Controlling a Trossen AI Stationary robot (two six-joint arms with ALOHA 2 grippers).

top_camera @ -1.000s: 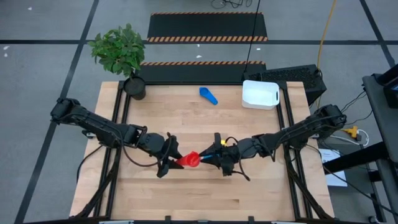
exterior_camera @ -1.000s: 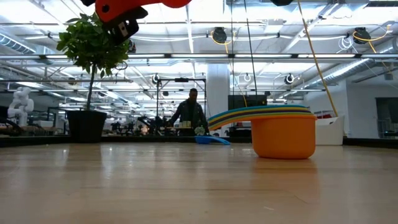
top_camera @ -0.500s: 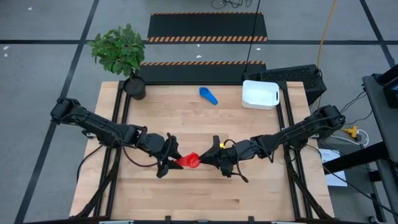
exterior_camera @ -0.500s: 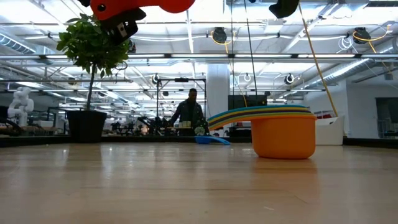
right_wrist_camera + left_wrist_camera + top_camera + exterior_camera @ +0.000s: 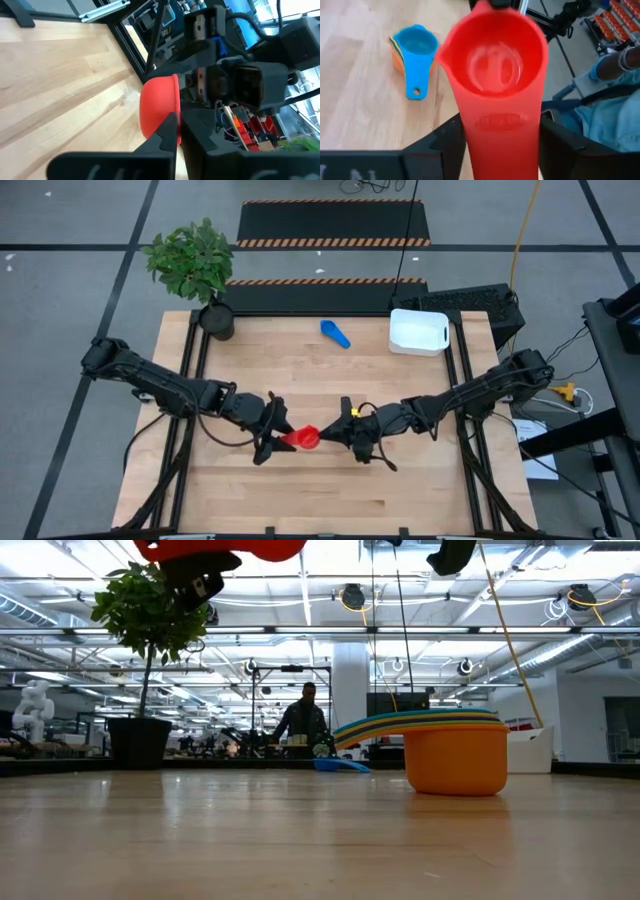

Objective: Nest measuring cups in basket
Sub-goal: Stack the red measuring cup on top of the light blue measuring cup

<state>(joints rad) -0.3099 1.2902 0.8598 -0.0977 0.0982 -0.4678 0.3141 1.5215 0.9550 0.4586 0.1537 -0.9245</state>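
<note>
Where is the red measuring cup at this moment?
In the high view the red measuring cup is above the table's middle, between the left gripper, which holds its handle, and the right gripper, shut at its bowl.

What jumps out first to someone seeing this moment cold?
The red measuring cup, held in the air above mid-table between the left gripper and the right gripper, which has shut on its rim. Next, a nested stack of cups on the wood, while the white basket waits at the far right corner.
</note>
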